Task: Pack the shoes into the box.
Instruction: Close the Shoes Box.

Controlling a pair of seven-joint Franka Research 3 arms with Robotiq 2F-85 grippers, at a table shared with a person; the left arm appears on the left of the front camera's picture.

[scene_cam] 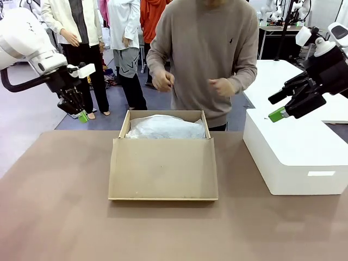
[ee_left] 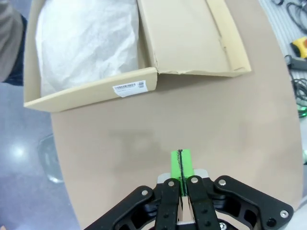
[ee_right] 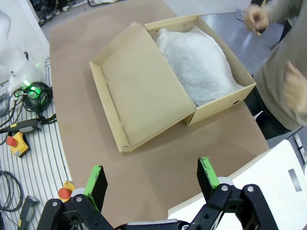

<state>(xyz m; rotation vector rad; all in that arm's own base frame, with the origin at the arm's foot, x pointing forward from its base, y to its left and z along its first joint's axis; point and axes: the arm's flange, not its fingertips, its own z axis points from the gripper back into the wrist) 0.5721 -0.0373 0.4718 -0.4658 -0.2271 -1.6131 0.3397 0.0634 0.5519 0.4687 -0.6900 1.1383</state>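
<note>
Front view: broad matte brown bench, smooth white rounded box on its right side. Tan cardboard box sits mid-bench, flat lid folded out toward the robot, crinkled white tissue inside. Up in the air, left pincer pressed together, right pincer spread wide.

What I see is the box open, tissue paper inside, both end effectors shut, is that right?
Only the left end effector is shut; the right end effector is open, per the right wrist view. The box is open with tissue paper inside.
</note>
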